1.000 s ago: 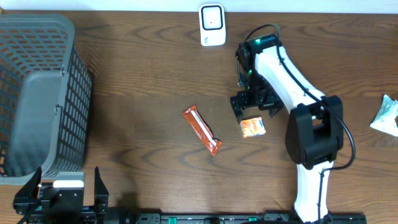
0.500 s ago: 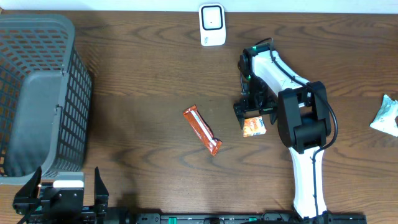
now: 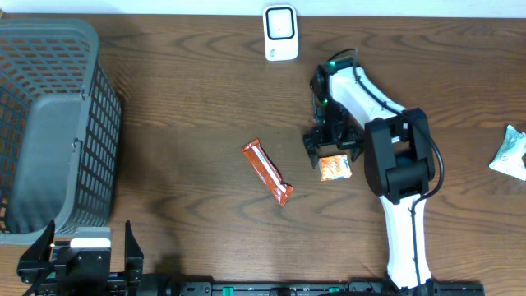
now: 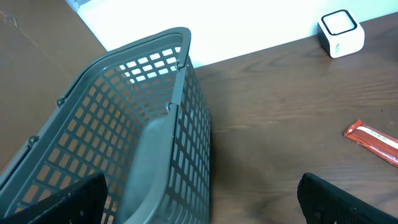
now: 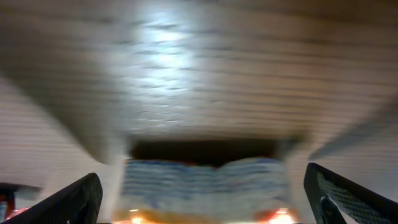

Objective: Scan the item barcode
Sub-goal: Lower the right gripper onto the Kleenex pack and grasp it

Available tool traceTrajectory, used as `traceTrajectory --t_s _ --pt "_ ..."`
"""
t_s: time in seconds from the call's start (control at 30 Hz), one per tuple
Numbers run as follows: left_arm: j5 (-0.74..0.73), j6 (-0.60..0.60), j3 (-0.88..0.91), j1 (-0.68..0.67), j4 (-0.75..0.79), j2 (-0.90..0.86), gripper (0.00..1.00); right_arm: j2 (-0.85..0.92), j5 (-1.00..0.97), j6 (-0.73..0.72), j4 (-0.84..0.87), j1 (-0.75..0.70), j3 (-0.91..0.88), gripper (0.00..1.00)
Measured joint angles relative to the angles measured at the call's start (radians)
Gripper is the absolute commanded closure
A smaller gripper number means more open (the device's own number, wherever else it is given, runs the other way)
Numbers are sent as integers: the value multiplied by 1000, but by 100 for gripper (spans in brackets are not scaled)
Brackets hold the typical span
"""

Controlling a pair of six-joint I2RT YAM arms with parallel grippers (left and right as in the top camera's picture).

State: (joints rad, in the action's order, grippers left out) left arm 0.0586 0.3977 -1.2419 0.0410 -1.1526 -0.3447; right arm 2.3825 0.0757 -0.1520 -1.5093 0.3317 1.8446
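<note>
Finds the right tool (image 3: 329,148) released, jaws spread wide, low over the small orange packet (image 3: 334,168) lying right of centre on the worktop (image 3: 189,99). Finds the left tool (image 3: 78,256) released too, at the near edge by the grey basket (image 3: 49,123). Notes an orange bar (image 3: 267,172) left of the packet, and the white scanner (image 3: 280,33) at the far edge

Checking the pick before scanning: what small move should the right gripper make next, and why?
Probably lower a touch and close on the small orange packet. The right gripper hangs open just over its upper edge, and the right wrist view shows the packet between the fingers, not yet held.
</note>
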Motion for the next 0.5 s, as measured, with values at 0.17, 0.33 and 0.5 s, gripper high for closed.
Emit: traceTrajectory --t_s 0.17,0.33,0.5 --pt "0 0 0 0 0 0 2 0 6 -1 13 33 0 1" --pt "0 0 0 0 0 0 2 0 6 -6 14 38 -4 1" --pt "0 0 0 0 0 0 2 0 -3 -17 8 38 -35 2"
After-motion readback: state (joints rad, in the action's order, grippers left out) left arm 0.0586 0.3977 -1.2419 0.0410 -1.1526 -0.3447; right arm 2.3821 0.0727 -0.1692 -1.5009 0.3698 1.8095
